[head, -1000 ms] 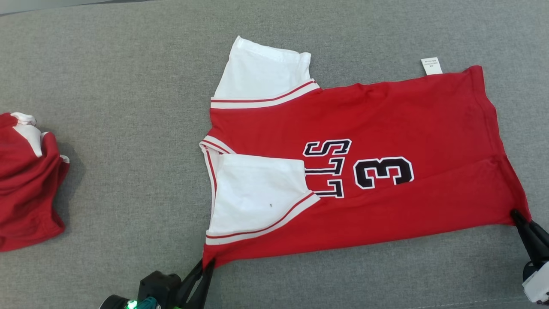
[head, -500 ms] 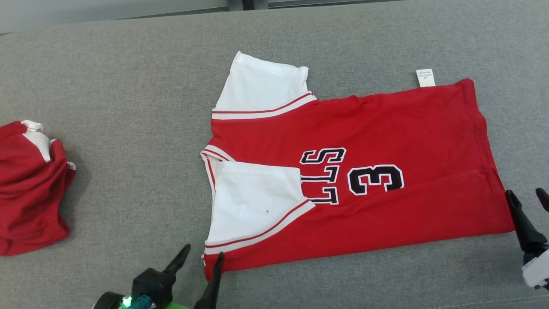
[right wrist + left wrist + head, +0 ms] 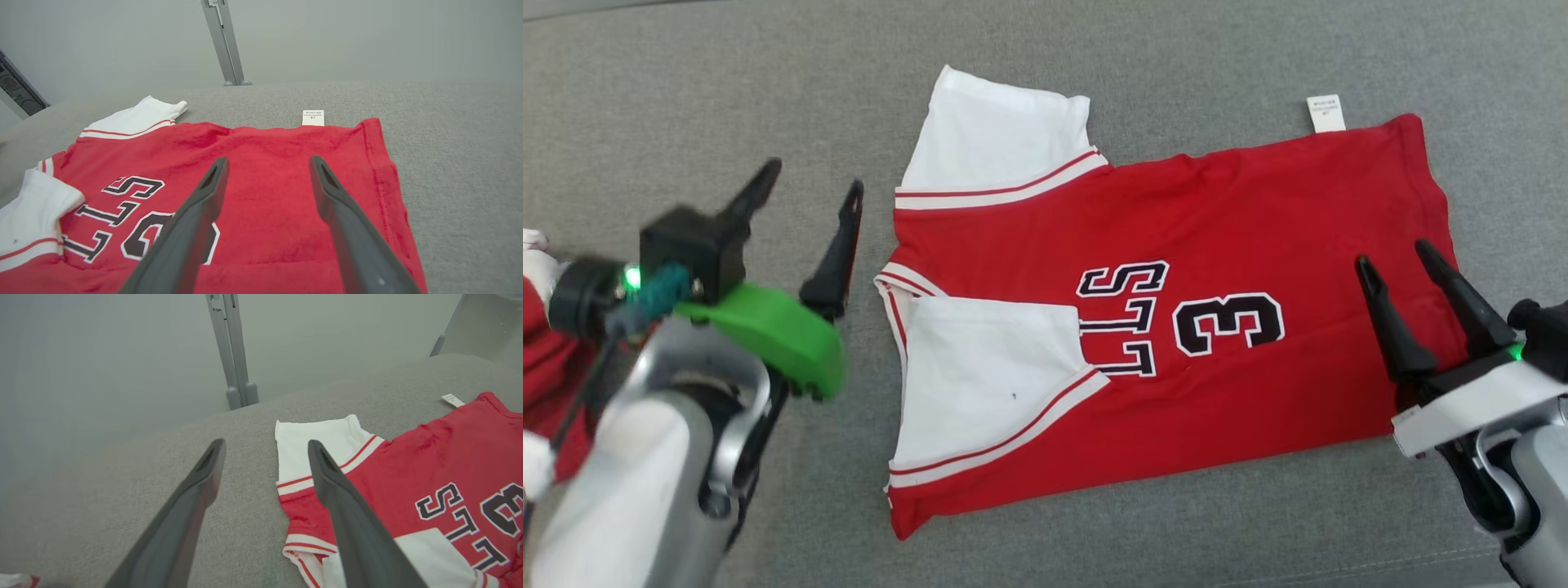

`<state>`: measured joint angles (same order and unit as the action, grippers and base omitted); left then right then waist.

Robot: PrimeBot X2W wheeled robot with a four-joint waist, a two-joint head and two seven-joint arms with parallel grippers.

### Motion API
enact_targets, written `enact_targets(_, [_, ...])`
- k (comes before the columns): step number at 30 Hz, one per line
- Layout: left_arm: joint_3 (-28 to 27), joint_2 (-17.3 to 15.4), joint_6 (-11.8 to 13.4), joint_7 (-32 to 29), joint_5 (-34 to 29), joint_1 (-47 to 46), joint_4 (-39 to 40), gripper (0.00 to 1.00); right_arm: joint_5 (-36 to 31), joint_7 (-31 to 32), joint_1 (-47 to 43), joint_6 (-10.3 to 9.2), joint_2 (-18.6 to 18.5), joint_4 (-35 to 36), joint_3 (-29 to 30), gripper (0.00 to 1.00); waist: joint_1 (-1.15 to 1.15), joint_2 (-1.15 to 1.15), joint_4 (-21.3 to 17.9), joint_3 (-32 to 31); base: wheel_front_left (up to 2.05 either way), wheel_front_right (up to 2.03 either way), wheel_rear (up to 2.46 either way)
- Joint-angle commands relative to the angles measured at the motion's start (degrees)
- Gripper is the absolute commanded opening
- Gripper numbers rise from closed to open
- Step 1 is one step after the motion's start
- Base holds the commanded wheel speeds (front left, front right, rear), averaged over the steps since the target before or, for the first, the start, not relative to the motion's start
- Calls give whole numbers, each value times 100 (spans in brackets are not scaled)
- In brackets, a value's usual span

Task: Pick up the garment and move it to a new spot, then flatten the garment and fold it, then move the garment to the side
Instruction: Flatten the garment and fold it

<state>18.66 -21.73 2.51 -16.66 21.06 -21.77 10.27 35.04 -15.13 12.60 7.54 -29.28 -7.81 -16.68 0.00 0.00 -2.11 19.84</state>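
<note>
The garment (image 3: 1233,204) is a red jersey with white sleeves and black lettering. It lies flat on the grey surface, with its near edge folded over and one white sleeve on top of the chest. My left gripper (image 3: 809,184) hovers open just left of the collar end, holding nothing. My right gripper (image 3: 1392,261) hangs open above the hem end, also holding nothing. In the left wrist view my left gripper (image 3: 265,445) points past the far sleeve of the garment (image 3: 433,457). In the right wrist view my right gripper (image 3: 267,161) looks over the red front of the garment (image 3: 265,143).
A second crumpled red and white garment (image 3: 543,359) lies at the far left, partly behind my left arm. A white care label (image 3: 1326,113) sticks out from the jersey's far edge. A grey metal post (image 3: 233,351) stands beyond the table's far edge.
Both grippers let go of the jersey's near corners and opened. Both have since risen and moved farther in over the table. The jersey now lies loose, and the camera has shifted.
</note>
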Motion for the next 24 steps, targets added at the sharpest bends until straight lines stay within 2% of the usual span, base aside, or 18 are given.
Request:
enact_targets(1, [-5, -1, -115, -188, 88, -470, -212, 100, -84, -1, 180, -11, 42, 36, 11, 100, 0, 0, -157, 377, 0, 0, 0])
enact_targets(5, [81, 87, -485, -770, 321, -1674, -1049, 100, -243, -1, 441, -11, 232, 151, 6, 100, 0, 0, -360, 735, 0, 0, 0])
enact_targets(9, [177, 68, -731, -1343, 517, -2671, -1936, 100, -341, -1, 645, -11, 348, 136, -203, 100, 0, 0, -645, 1033, 0, 0, 0])
enact_targets(17, [414, -167, -893, -2329, 500, -3921, -3239, 100, -331, -1, 897, -11, 648, 171, -424, 100, 0, 0, -1176, 1501, 0, 0, 0])
enact_targets(24, [488, -362, -930, -2563, 569, -4278, -3760, 100, -276, -1, 926, -11, 793, 165, -380, 100, 0, 0, -1405, 1683, 0, 0, 0])
